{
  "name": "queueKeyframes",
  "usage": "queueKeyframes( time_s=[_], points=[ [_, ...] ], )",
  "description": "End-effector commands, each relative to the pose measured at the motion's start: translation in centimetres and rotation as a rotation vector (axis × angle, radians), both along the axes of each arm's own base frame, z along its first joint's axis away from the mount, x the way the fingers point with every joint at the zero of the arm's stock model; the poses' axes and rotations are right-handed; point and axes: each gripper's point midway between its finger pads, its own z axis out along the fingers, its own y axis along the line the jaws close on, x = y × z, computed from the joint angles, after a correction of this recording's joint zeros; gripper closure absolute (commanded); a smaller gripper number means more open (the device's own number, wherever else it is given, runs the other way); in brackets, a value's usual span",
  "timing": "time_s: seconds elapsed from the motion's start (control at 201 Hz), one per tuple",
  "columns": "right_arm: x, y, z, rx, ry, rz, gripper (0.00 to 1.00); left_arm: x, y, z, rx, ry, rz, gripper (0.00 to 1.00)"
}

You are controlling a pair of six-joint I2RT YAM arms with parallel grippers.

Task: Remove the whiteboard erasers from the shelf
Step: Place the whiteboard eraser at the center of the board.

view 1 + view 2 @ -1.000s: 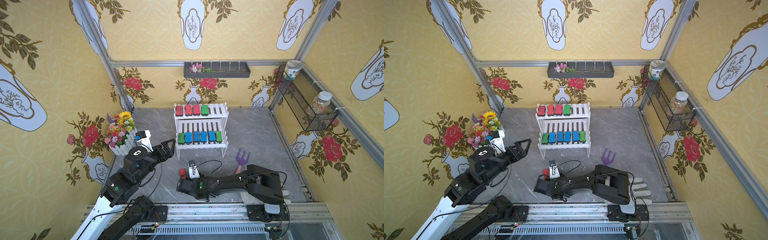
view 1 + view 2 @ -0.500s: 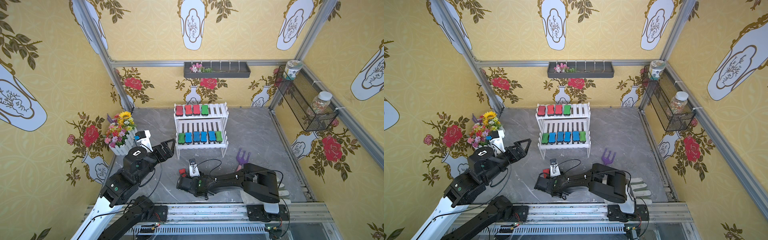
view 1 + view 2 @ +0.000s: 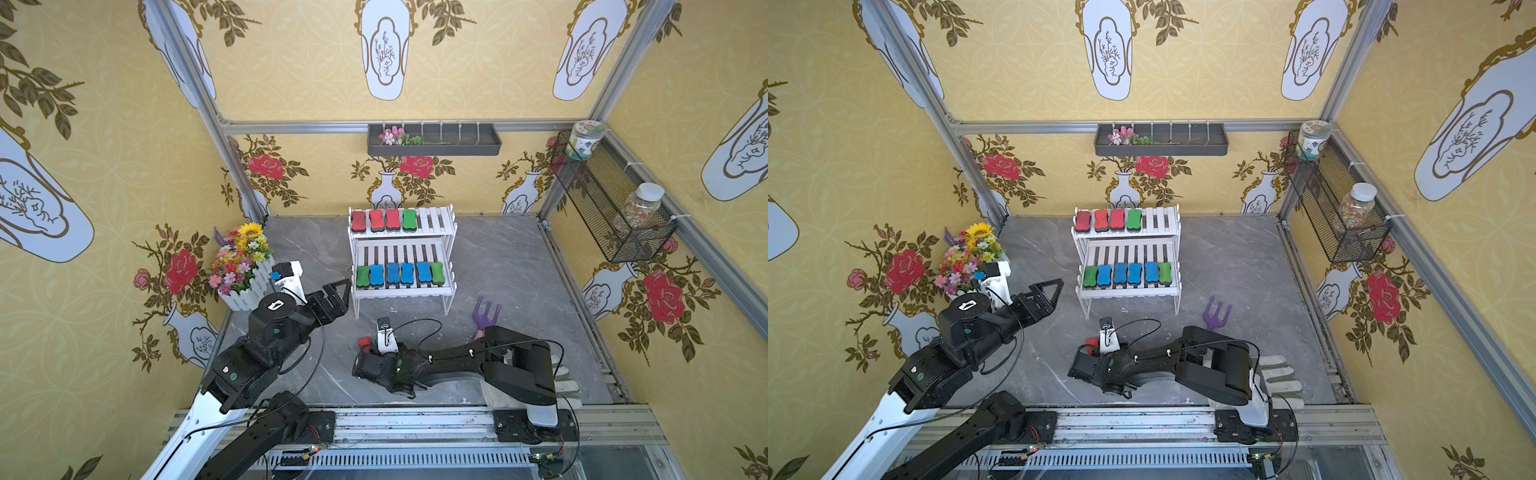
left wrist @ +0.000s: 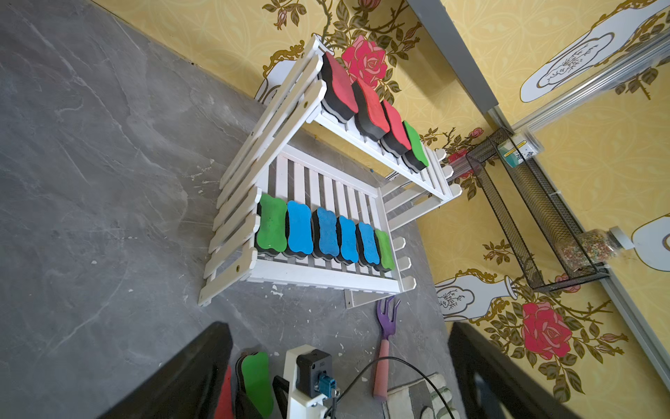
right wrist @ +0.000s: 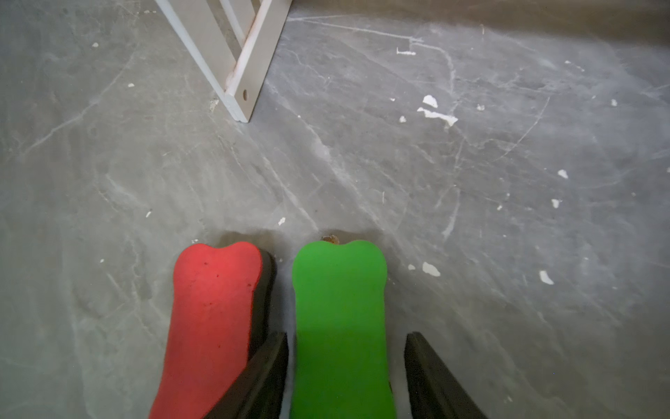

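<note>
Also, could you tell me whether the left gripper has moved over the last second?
No. In a top view the left gripper sits exactly as near the shelf, beside its front leg, as before.

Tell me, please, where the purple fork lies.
In both top views, the fork lies on the floor, front-right of the shelf, its handle hidden behind the right arm.
</note>
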Motion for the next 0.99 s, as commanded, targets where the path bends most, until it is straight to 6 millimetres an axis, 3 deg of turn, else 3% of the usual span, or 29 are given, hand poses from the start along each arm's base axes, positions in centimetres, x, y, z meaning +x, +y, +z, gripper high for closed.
queueKeyframes(
  time_s=[0.0,0.239,0.333,0.418,0.547,0.662,0.831,0.985],
  points=[
    [0.2,-0.4,1.5,0.033,-0.035,-0.026,0.42,0.2,-0.6,0.5,-0.012,-0.011,-0.024,0.01],
    [-1.2,-2.4,6.1,0.085,-0.090,-0.009,0.39,0.5,-2.6,1.2,-0.014,-0.003,-0.115,0.01],
    [-2.0,-3.5,6.9,0.081,-0.083,-0.003,0.39,1.0,-4.1,2.2,-0.005,-0.001,-0.168,0.03],
    [-2.3,-5.8,7.0,0.070,-0.074,-0.044,0.39,2.0,-5.7,3.9,0.005,-0.009,-0.214,0.07],
    [-2.7,-9.0,7.0,0.084,-0.065,-0.086,0.40,4.5,-8.7,6.6,0.077,-0.014,-0.262,0.09],
    [-2.9,-11.3,7.2,0.105,-0.054,-0.101,0.40,7.2,-11.8,7.6,0.215,-0.006,-0.270,0.10],
    [-2.8,-13.5,7.6,0.133,-0.032,-0.120,0.39,11.3,-15.2,7.5,0.308,0.010,-0.272,0.14],
    [-3.1,-15.1,7.0,0.131,-0.014,-0.126,0.39,15.2,-17.0,5.7,0.417,0.062,-0.231,0.22]
  ],
)
